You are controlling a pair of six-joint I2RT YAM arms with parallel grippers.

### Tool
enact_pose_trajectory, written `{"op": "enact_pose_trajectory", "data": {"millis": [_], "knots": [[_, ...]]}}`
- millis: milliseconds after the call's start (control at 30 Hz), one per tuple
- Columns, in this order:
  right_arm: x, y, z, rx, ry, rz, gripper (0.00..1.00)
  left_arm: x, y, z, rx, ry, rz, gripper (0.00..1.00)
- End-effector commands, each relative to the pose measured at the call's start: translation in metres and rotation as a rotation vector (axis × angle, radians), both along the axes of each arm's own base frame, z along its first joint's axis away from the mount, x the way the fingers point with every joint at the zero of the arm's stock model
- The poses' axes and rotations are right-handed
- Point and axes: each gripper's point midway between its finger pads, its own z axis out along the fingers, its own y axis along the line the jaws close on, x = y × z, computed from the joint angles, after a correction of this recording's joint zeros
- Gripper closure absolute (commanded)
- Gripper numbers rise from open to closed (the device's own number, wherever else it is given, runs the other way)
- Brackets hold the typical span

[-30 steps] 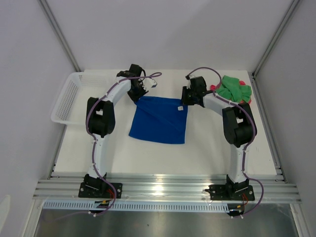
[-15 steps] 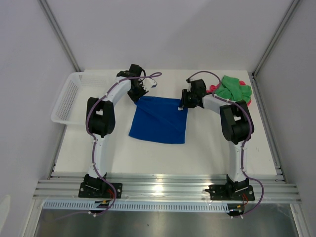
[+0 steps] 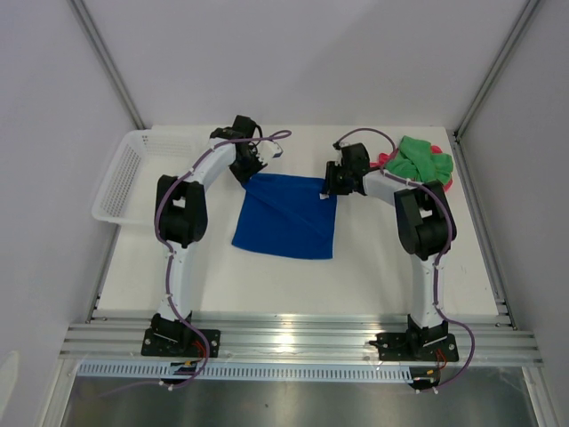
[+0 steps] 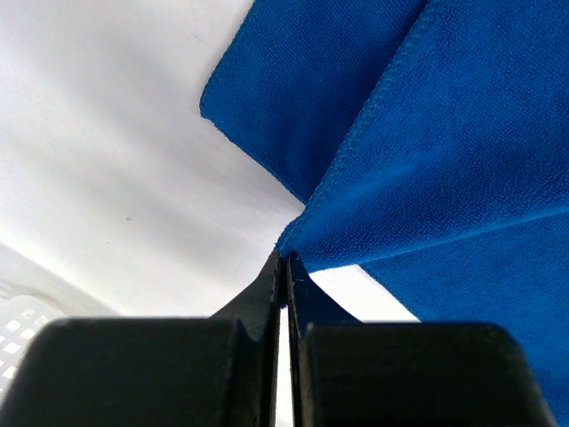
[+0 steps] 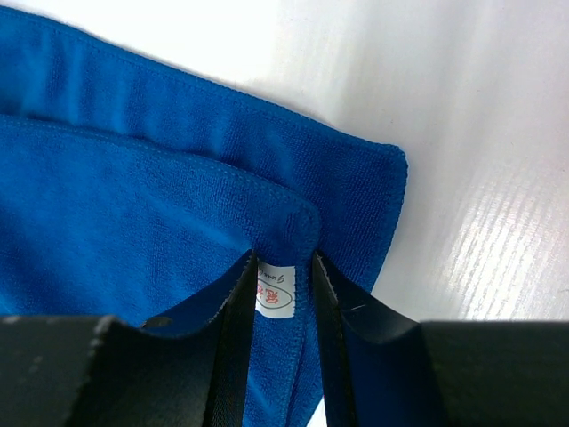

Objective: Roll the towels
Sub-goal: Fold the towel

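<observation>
— What do the arms look like on your screen?
— I see a matched pair. The left arm (image 3: 176,267) and right arm (image 3: 431,285) have slim white links with bulky black joint housings (image 3: 182,209) between them.
— Cabling?
— A purple cable (image 3: 271,138) runs along the outside of each arm. Each black base plate (image 3: 180,342) shows a bit of red-orange wiring.
— And the ends?
— On my wrist feeds the left gripper (image 4: 283,260) has thin, flat, matte-black fingers (image 4: 262,298). The right gripper (image 5: 283,262) looks the same, with bevelled edges and small scuffs.
</observation>
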Motion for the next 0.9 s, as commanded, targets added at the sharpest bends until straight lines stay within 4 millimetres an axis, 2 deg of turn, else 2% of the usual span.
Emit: {"op": "enact_pose_trajectory", "data": {"millis": [0,433,667,867], "knots": [[0.005,0.009,0.027,-0.020,-0.087,0.017,0.66,0.006,-0.005,0.026,-0.022,-0.059,0.010,0.99],[0.004,0.010,0.032,-0.134,-0.139,0.008,0.65,0.006,-0.004,0.026,-0.017,-0.059,0.007,0.99],[0.006,0.012,0.052,-0.149,-0.197,-0.006,0.65,0.006,-0.004,0.025,-0.016,-0.056,0.003,0.99],[0.000,0.016,0.046,-0.148,-0.181,0.002,0.65,0.007,-0.004,0.025,-0.017,-0.060,0.005,0.99]]}}
